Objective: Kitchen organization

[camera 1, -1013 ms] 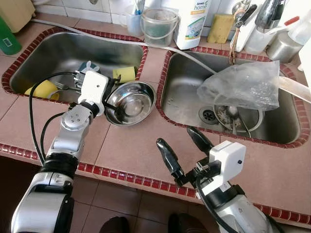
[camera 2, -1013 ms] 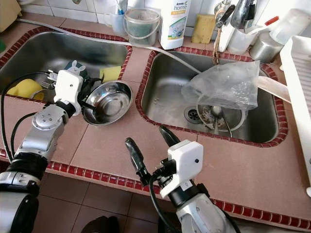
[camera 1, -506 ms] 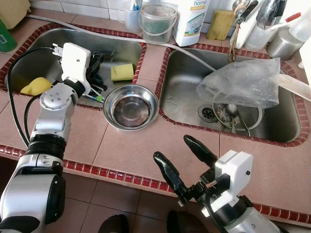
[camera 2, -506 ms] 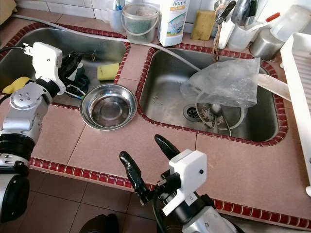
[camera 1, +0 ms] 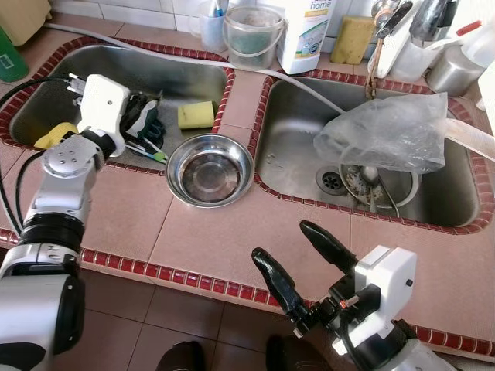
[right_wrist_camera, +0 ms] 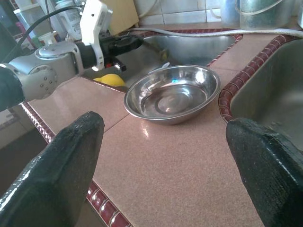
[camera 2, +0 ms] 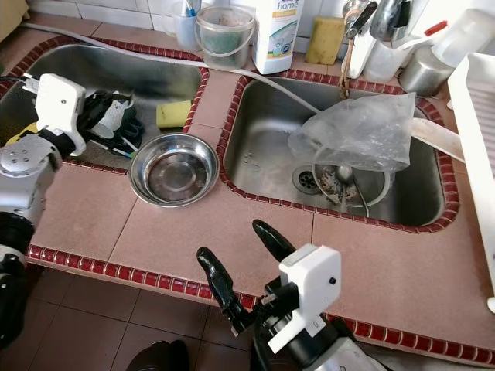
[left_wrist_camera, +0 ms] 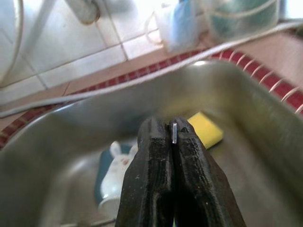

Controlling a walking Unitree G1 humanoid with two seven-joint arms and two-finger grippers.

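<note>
A steel bowl (camera 1: 209,169) stands empty on the tiled counter between the two sinks. My left gripper (camera 1: 147,104) hovers over the left sink (camera 1: 46,85), left of the bowl and apart from it. Its fingers (left_wrist_camera: 156,156) are pressed shut, with a thin metal piece (left_wrist_camera: 173,133) pinched at the tips. Below it in the sink lie a yellow sponge (left_wrist_camera: 204,128) and a white and teal bunny-shaped item (left_wrist_camera: 116,172). My right gripper (camera 1: 283,241) stays wide open over the counter's front edge, holding nothing, with the bowl (right_wrist_camera: 173,92) ahead of it.
The right sink (camera 1: 290,147) holds a crumpled plastic bag (camera 1: 387,135) over a strainer bowl (camera 1: 371,185). A detergent bottle (camera 1: 305,35), clear bucket (camera 1: 251,35) and sponge (camera 1: 350,39) line the back. A white rack (camera 2: 479,139) is at the right. A yellow object (camera 1: 54,135) lies in the left sink.
My left gripper has left the bowl's rim and swung left over the left sink. The bowl now rests flat and free. My right gripper has dropped back slightly toward the counter's edge.
</note>
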